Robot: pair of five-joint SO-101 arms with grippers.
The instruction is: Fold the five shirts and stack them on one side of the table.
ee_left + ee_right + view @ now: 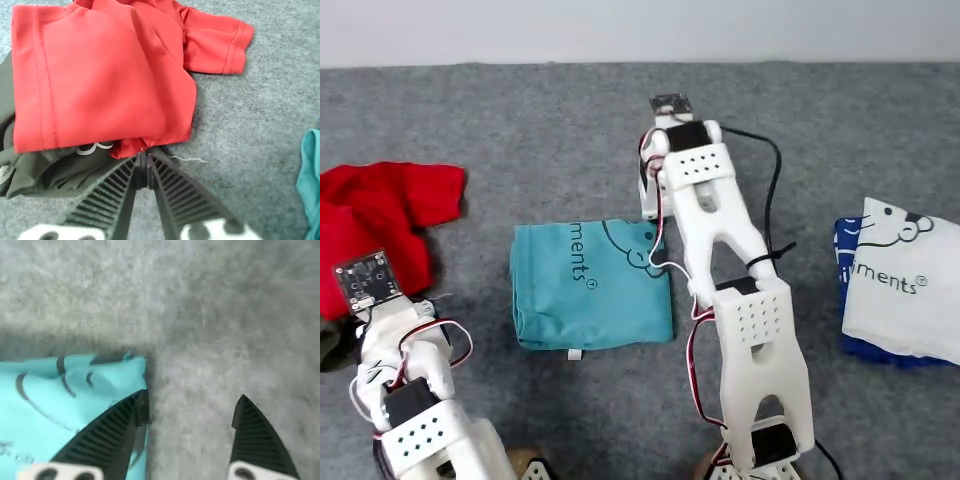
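Note:
A crumpled red shirt lies at the table's far left, partly on a dark shirt. My left gripper is shut, its tips empty by the red shirt's near hem. A folded teal shirt lies in the middle of the table. My right gripper is open at that teal shirt's far right corner, one finger over the cloth, the other over bare mat. A folded white shirt rests on a blue one at the right.
Grey felt mat covers the table. The right arm stretches from the front edge past the teal shirt's right side. The left arm's base sits at the front left. Open mat lies along the back.

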